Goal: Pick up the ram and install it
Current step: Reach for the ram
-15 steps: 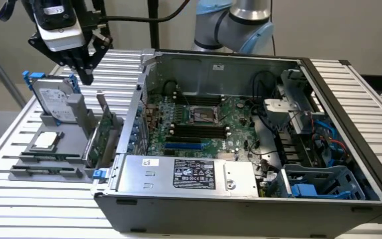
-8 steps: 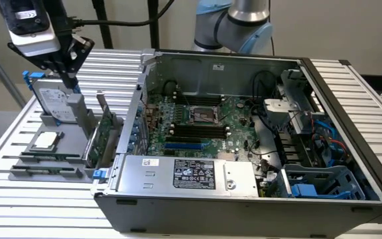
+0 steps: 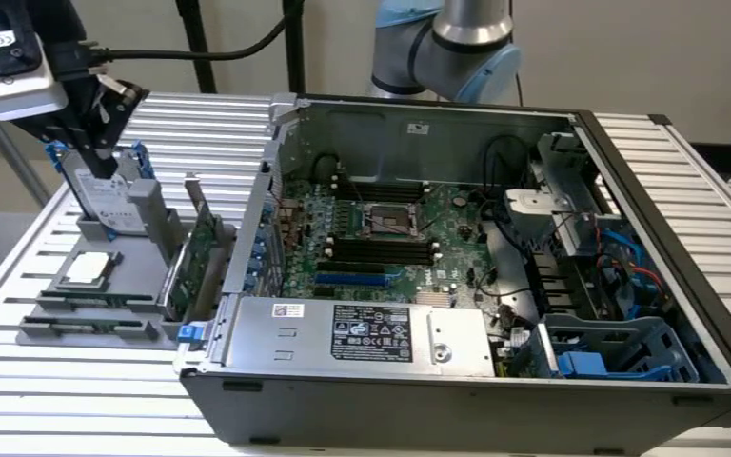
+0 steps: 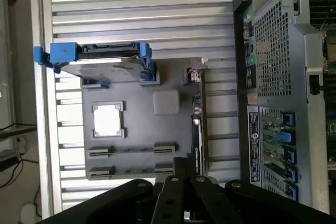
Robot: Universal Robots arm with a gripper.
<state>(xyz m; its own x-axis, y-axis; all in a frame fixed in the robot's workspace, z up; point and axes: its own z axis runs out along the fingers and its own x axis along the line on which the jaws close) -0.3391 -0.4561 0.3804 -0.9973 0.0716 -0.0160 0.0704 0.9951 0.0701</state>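
Exterior view has the gripper (image 3: 96, 152) hanging above the tray, on the near side of the upright drive (image 3: 111, 195). It is closed, and no ram shows in it. The ram (image 3: 92, 302) sits at the tray's near end, beyond the chip (image 3: 90, 269) from the drive. It appears to stand on its long edge, caught between two end brackets, probably so that its top edge is free to be grasped. Its long axis runs across the tray, about parallel to the drive's face and to the slots (image 3: 372, 249) in the case (image 3: 467, 400) beside the tray. The tray rests on the slatted counter (image 3: 35, 381).
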